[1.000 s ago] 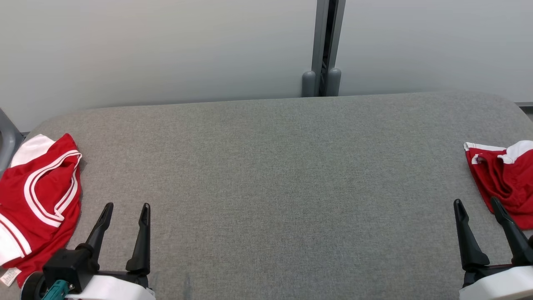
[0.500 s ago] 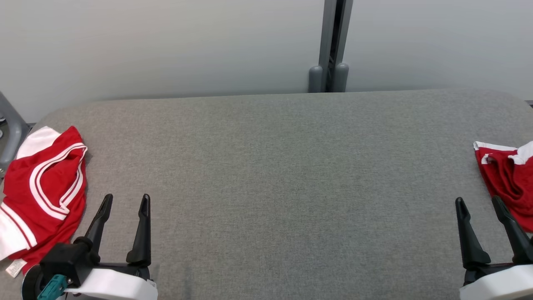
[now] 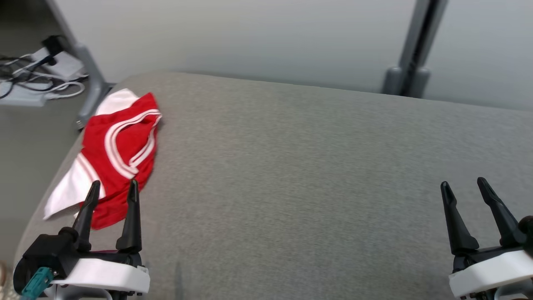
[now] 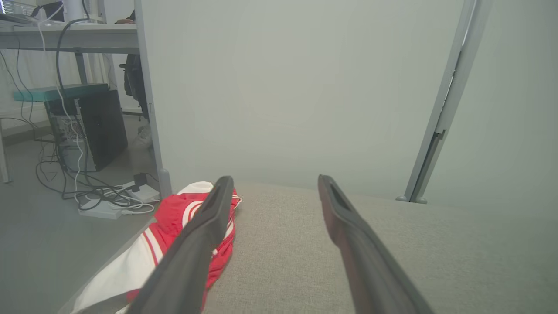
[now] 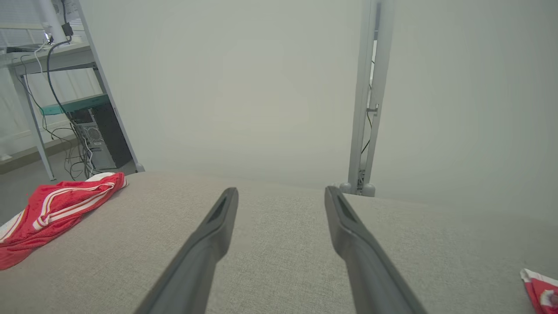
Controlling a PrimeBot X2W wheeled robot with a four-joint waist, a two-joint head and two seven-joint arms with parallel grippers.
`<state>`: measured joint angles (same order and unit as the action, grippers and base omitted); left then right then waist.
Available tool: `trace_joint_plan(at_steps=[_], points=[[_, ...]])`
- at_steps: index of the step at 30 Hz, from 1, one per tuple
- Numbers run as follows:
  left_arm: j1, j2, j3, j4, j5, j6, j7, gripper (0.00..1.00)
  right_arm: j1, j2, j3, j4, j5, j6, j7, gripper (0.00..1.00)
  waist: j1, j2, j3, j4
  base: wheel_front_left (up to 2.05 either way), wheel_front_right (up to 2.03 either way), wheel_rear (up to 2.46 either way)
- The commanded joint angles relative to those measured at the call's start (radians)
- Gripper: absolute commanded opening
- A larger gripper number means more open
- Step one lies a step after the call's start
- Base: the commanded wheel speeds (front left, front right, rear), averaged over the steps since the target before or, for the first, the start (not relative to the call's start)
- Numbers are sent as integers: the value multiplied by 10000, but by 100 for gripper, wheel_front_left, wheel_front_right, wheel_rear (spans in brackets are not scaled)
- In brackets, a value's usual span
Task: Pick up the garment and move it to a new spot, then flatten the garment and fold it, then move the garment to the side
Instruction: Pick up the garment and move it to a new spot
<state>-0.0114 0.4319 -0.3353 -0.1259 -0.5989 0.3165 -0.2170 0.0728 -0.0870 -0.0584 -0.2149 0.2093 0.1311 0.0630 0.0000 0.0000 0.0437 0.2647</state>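
Worktop [image 3: 291,166]: grey fabric cover, rounded corners.
Garment [image 3: 118,146]: red w/ white stripes, crumpled, at far-left corner; white part just inside left edge.
Left gripper [image 3: 115,183]: near-left corner, jaws released wide, nothing betw. fingers; tips overlap garment's near hem in head view, contact can't tell.
Right gripper [image 3: 463,182]: near edge, right side, jaws released wide, nothing held, well apart from garment.
Second red piece [image 5: 540,290]: w/ white trim, by right edge, seen in part.
Cables [image 3: 37,89]: on floor beyond left edge.
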Motion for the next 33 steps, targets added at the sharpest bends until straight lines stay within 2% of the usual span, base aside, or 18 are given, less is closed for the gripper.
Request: trace_joint_plan(at_steps=[1,8,15,22,28,33], points=[[-5,35,120,29,-35,-12,-79,100,-6,-14,30,-42,20,-7,34,100,0,0,-1,804,0,0,0],[-24,-1,335,125,-94,-95,-246,100,-163,-33,168,43,112,-7,78,100,0,0,33,1546,0,0,0],[-288,-178,360,232,113,-138,-371,100,-169,-11,155,104,110,-7,121,100,0,0,113,1819,0,0,0],[-631,-574,614,232,283,-179,-457,100,-265,-55,183,18,99,-7,193,100,0,0,334,1784,0,0,0],[-1600,-1079,1349,263,660,-267,-487,100,-465,-153,137,-247,31,-7,374,100,0,0,905,1598,0,0,0],[-3108,-1268,1975,827,1008,-746,-473,100,-791,-343,209,-571,-49,-7,632,100,0,0,1785,1272,0,0,0]])
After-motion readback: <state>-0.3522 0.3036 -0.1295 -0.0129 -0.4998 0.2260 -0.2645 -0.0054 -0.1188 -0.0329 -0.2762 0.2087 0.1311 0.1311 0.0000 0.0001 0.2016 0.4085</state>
